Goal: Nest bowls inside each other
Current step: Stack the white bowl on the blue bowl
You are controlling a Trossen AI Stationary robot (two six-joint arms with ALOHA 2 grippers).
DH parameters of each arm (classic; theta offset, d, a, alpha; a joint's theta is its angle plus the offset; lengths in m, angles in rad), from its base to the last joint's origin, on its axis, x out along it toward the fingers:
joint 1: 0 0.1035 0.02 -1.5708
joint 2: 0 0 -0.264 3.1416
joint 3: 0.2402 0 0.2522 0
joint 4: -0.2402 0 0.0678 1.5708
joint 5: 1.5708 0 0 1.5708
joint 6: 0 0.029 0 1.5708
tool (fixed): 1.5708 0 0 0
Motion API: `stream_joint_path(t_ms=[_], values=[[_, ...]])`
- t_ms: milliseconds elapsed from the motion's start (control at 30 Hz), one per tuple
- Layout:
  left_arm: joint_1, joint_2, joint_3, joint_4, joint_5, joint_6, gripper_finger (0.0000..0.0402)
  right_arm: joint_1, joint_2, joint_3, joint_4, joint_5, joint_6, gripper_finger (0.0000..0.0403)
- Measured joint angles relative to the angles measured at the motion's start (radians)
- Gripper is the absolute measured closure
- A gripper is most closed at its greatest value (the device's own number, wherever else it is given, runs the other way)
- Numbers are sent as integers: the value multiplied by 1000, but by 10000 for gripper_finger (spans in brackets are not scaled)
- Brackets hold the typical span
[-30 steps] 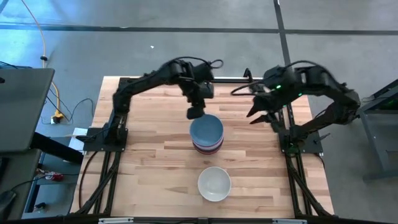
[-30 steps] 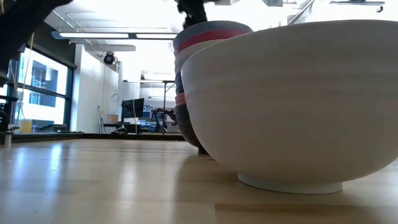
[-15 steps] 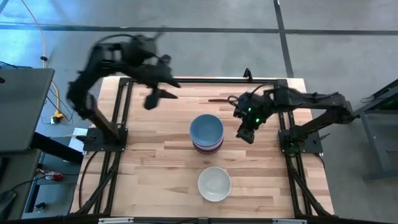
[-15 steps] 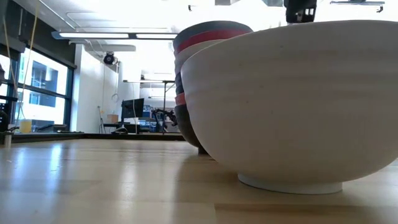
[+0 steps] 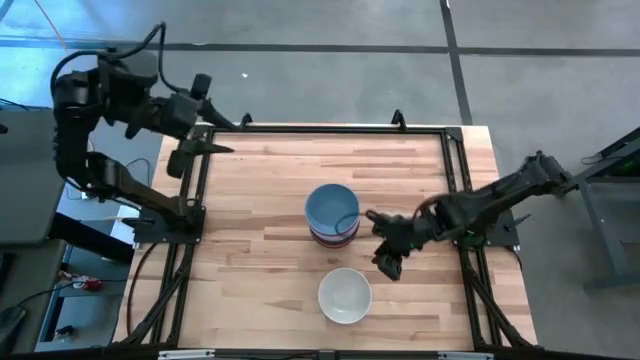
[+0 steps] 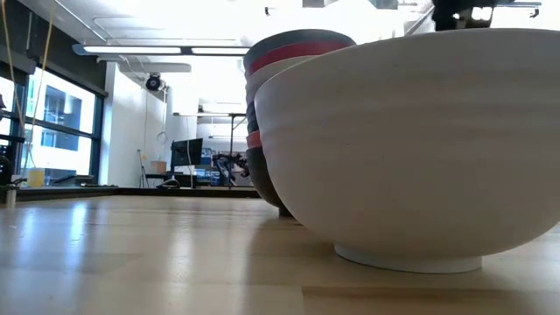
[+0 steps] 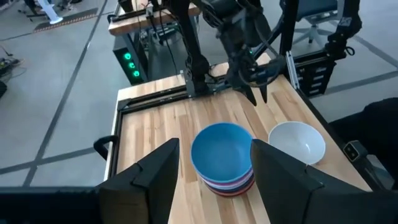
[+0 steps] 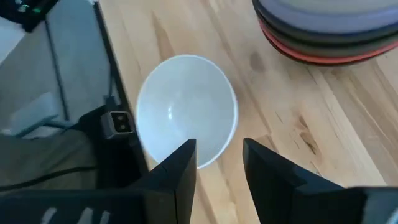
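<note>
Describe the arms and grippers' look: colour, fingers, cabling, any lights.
Both arms are dark, nearly black, jointed links on black base frames. The left gripper and right gripper each end in two flat, tapered dark fingers, angular in the wrist views. Thin black cables loop along the left arm's upper links. The left wrist view shows green indicator lights near the right arm's base.
</note>
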Motion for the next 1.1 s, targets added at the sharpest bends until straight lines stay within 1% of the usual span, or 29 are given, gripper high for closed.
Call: stream_joint_path(t_ms=[67,133,267,367,500,800,1100], values=[[-5,-16,-25,4,2,-1,213,44,9,-36,40,55,33,279],[-11,-31,-62,14,2,-2,213,74,30,-71,66,75,77,279],[-20,-67,-161,65,2,-13,213,98,99,-111,131,38,127,279],[-21,-94,-232,102,2,-17,213,98,158,-103,138,12,134,279],[-21,-123,-302,135,2,-27,213,98,210,-91,145,11,152,279],[-21,-193,-334,160,2,-32,213,99,301,-91,153,8,182,279],[-22,-231,-333,182,2,-65,213,103,311,-91,231,5,169,279]])
